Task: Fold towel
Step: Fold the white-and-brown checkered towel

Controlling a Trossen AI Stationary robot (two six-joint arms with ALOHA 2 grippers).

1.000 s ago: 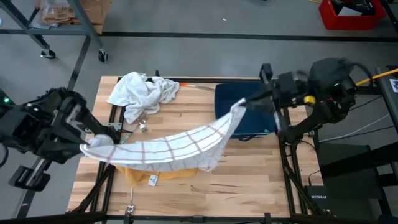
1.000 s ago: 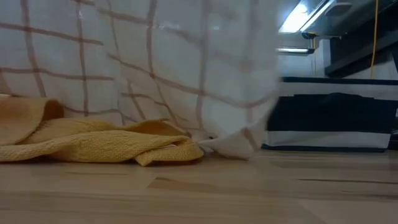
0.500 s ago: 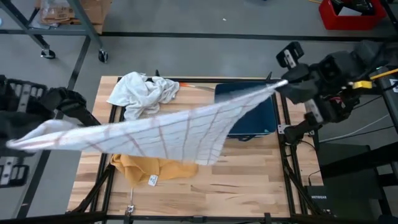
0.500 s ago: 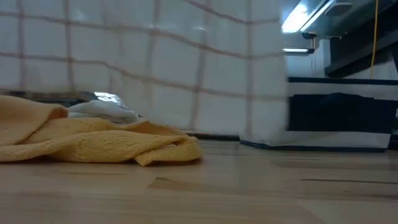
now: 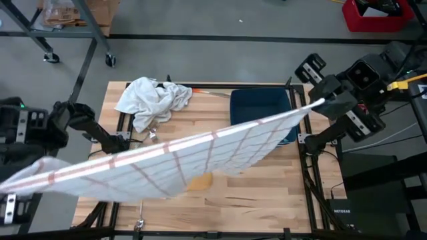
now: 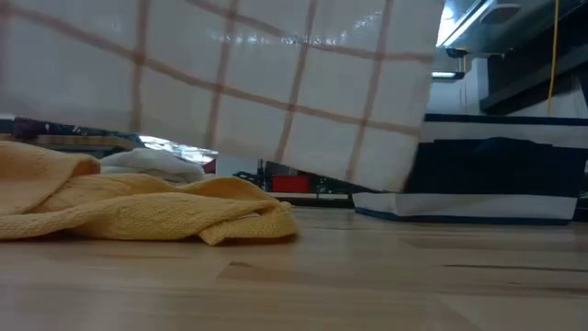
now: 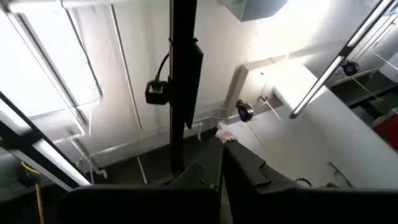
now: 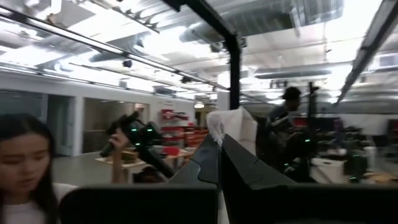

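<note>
Checked towel (image 5: 167, 163) stretched aloft, left fingers (image 5: 8, 181), right fingers (image 5: 320, 102) pinching corners

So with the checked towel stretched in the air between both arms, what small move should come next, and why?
Probably lower both arms together. The checked towel hangs taut above the table, held at neighbouring corners by the left gripper and right gripper, over the yellow cloth, so shifting it toward bare wood seems wise.

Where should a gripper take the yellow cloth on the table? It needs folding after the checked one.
Judging from the low view, grip the yellow cloth at its folded edge farthest from the striped bin, coming from above: that edge lies raised off the wooden table, while the rest lies crumpled.
</note>
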